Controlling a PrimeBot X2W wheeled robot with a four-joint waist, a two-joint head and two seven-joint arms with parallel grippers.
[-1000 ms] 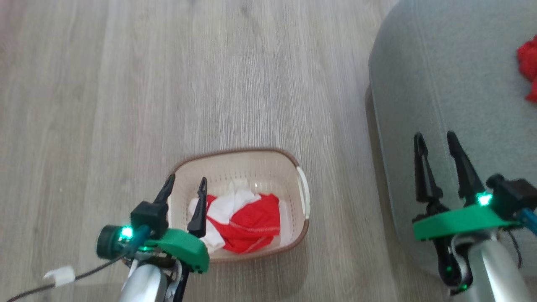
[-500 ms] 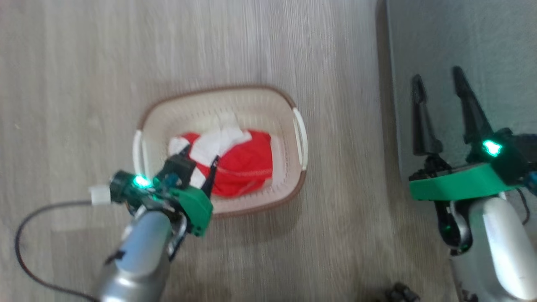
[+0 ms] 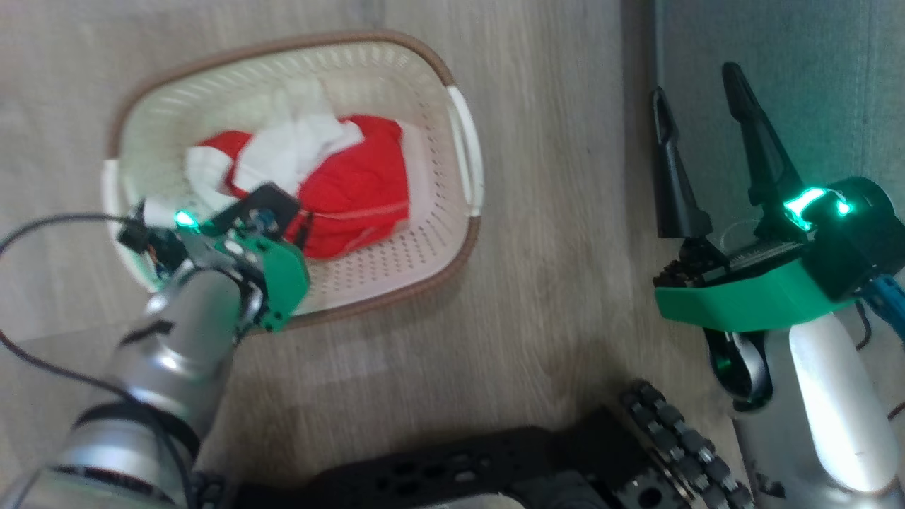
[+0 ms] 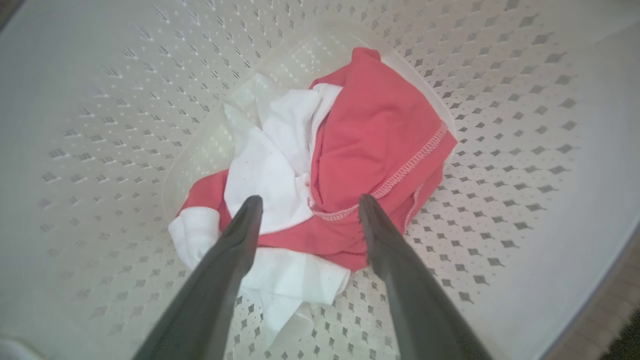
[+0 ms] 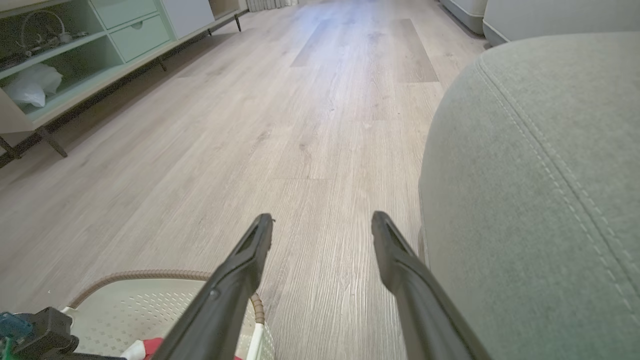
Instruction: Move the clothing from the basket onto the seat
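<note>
1. The head view looks steeply down: the basket at upper left, the seat at right.
2. The left wrist view looks into the basket from very near.
3. The right wrist view looks low along the floor, sharing basket rim and seat.

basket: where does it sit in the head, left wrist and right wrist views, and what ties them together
Head view: the basket lies in the upper left.
Left wrist view: its perforated walls ring the whole picture.
Right wrist view: its rim and inner wall sit in the bottom left corner.
Shared landmark: the red and white clothing inside it.
</note>
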